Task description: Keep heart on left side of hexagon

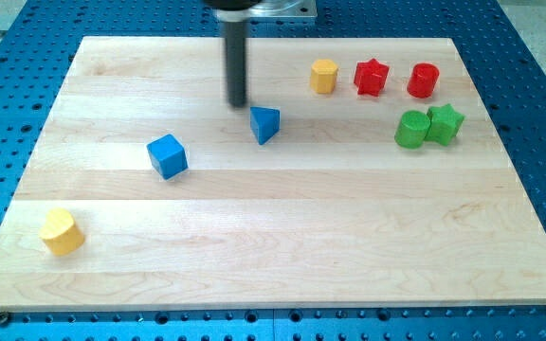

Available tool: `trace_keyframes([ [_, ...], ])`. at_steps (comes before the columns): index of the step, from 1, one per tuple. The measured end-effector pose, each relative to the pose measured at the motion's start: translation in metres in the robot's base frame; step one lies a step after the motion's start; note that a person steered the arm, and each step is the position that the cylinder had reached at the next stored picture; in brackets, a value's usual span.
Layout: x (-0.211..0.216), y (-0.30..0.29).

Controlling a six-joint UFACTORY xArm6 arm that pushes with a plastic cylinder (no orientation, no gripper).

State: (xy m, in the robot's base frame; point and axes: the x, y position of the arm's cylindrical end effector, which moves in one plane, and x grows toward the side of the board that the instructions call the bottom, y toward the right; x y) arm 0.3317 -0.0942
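From the one camera view, the wooden board (273,275) lies across the blue perforated table; the dark rod comes down from the view's top, and my tip (239,104) rests on the wood just up and to the left of the blue triangular block (264,124), close beside it, though I cannot tell whether they touch; there is no gripper here, only a bare rod, so nothing is grasped or held.

The yellow heart (63,232) sits far off near the view's bottom left corner; the yellow hexagon (323,76) stands near the view's top, right of centre, well apart from the heart; so the heart already lies on the hexagon's left, though a long way down the board.

A blue cube (168,155) lies between the heart and the tip; the red star (371,77) and red cylinder (423,80) line up to the hexagon's right, with the green cylinder (411,129) and green star (445,124) touching just below them.

To my eye the work has hardly begun; the next move would call for the tip to travel round the blue cube, get behind the heart, and push it up towards the hexagon's left flank without knocking the blue blocks.
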Motion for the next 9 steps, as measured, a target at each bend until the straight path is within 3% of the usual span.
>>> trace_keyframes([
  [1, 0.057, -0.086],
  [3, 0.216, -0.023],
  [4, 0.263, -0.067],
  [5, 0.258, -0.105],
  [6, 0.202, -0.102],
  [7, 0.221, -0.102],
  [8, 0.227, -0.155],
  [9, 0.184, -0.184],
])
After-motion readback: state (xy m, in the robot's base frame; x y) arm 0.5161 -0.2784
